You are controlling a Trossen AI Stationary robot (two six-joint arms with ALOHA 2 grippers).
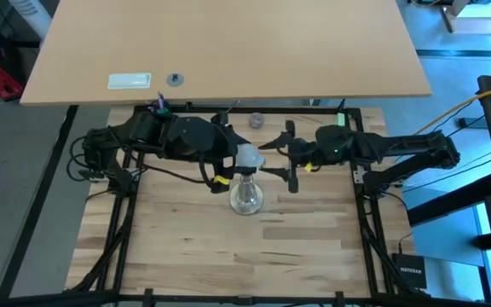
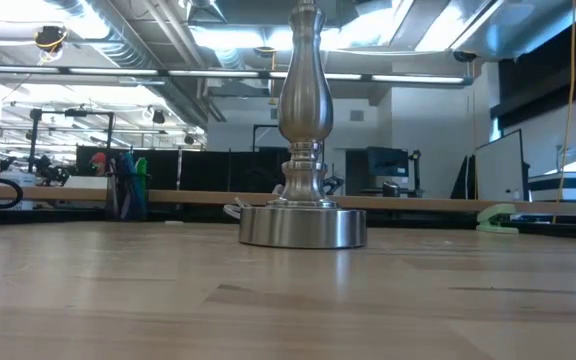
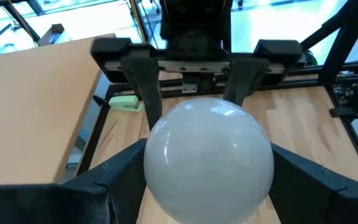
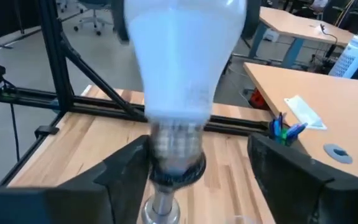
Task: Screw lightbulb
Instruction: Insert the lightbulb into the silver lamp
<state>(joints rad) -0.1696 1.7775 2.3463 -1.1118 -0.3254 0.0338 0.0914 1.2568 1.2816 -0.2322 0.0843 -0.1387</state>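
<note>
The white frosted lightbulb [image 1: 247, 156] stands upright on top of the silvery stand [image 2: 303, 225], its screw base [image 4: 176, 140] at the dark socket [image 4: 178, 171]. My left gripper [image 1: 242, 159] reaches in from the table's left and is part open around the globe [image 3: 210, 155]. My right gripper [image 1: 285, 158] comes level from the table's right and is open. In the right wrist view its fingers stand on either side of the socket and screw base, touching neither. The low view shows only the stand's base and stem. My left gripper has the lightbulb's round globe [image 3: 160, 168] between its two fingers [image 3: 120, 180], one on each side. The fingers come from the table's left, slanting a little downward. The bulb stays upright, its screw base down on the stand's socket.
The stand's round base [image 1: 245, 200] sits mid-table under the bulb. A small greyish knob [image 1: 256, 119] lies near the table's far edge. On the desk beyond are a white flat object [image 1: 129, 81] and a small round piece [image 1: 175, 79]. Black frame rails [image 1: 365, 196] run along the table's sides.
</note>
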